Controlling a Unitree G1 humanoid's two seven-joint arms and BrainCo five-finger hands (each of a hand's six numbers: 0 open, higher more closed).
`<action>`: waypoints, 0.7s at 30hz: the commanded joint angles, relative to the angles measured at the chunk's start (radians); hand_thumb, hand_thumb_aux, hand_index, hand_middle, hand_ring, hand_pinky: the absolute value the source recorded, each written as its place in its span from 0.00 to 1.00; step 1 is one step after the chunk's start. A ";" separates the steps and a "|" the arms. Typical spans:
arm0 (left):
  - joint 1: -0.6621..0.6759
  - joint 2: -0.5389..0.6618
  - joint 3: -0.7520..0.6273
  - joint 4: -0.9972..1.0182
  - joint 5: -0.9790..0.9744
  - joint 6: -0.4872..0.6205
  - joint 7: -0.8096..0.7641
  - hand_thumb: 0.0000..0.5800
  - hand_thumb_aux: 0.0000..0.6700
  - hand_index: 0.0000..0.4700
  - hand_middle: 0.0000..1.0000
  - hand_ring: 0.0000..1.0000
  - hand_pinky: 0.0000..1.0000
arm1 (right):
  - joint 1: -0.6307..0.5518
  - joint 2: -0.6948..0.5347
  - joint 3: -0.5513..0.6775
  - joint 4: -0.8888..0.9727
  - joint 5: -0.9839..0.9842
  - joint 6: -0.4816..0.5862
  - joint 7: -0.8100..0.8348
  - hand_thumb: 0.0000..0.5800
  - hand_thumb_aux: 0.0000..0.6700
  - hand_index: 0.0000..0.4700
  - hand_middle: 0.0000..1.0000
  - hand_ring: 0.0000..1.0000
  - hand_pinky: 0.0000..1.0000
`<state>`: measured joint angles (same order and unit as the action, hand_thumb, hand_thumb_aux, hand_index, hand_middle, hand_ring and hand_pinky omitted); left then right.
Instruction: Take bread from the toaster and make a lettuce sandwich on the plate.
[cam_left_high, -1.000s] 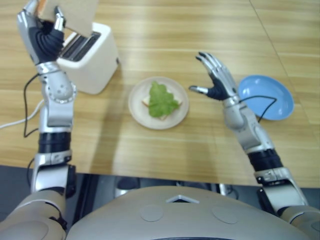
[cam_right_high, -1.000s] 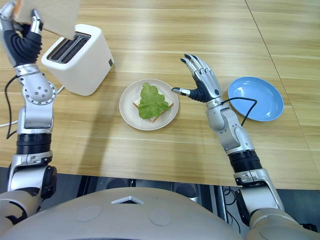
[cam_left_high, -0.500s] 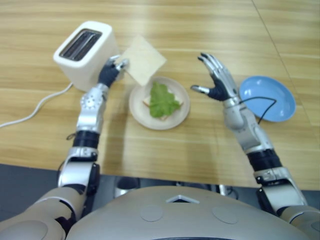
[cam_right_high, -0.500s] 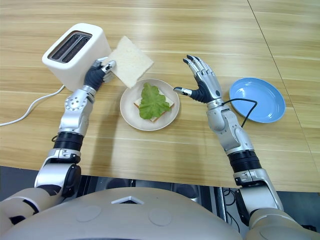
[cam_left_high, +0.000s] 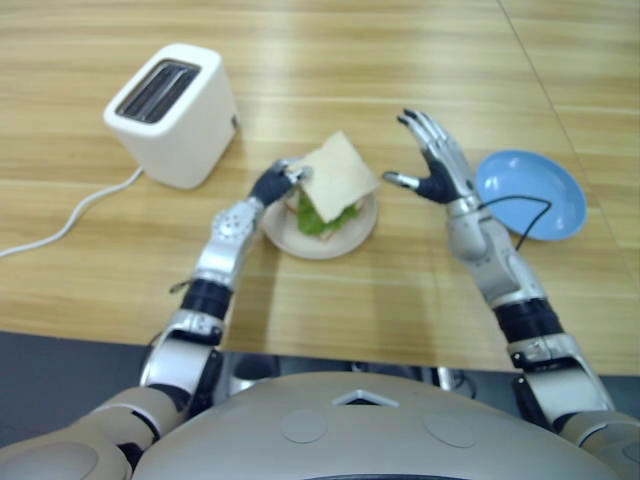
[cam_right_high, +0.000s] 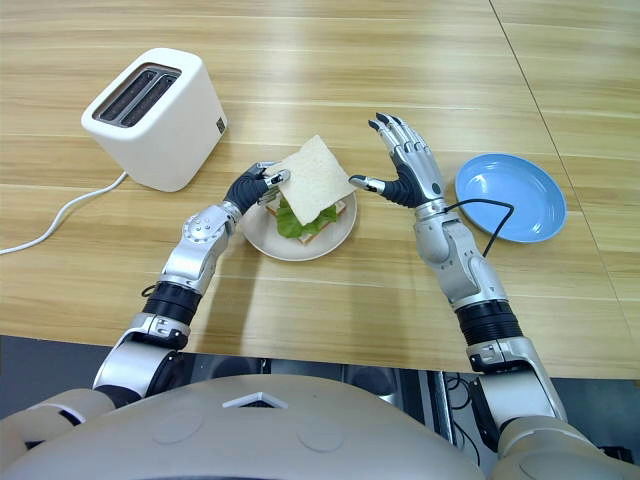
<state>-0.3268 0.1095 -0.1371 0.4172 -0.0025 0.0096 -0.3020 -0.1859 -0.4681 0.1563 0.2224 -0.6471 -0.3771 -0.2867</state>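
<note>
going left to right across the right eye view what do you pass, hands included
cord → toaster → left hand → bread slice in that hand → right hand → blue plate

Wood table (cam_right_high: 300, 60), pale, visible grain, soft sheen. White toaster (cam_right_high: 175, 120), smooth matt casing. Pale bread slice (cam_right_high: 312, 168), dry, matt. Crinkled leafy lettuce (cam_right_high: 300, 222). Smooth cream plate (cam_right_high: 300, 245). Glossy blue plate (cam_right_high: 510, 195). Silvery metallic shells, matt black palms on left hand (cam_right_high: 250, 186) and right hand (cam_right_high: 408, 175).
</note>
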 joint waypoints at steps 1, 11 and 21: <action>0.003 0.025 -0.011 0.038 0.062 0.023 0.043 1.00 1.00 0.98 1.00 1.00 1.00 | 0.004 -0.001 0.030 -0.019 -0.039 0.003 0.010 0.00 0.00 0.00 0.00 0.00 0.00; 0.005 0.064 -0.014 0.034 0.118 0.042 0.055 1.00 1.00 0.98 1.00 1.00 1.00 | -0.017 -0.027 0.196 -0.008 -0.217 -0.039 0.042 0.00 0.00 0.00 0.00 0.00 0.00; 0.014 0.073 -0.029 0.015 0.150 0.056 0.049 1.00 1.00 0.98 1.00 1.00 1.00 | -0.070 -0.030 0.372 0.106 -0.376 -0.034 0.067 0.00 0.00 0.00 0.00 0.00 0.00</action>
<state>-0.3262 0.1756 -0.1537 0.4295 0.1317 0.0453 -0.2571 -0.2494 -0.4905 0.4950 0.2899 -0.9937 -0.4108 -0.2429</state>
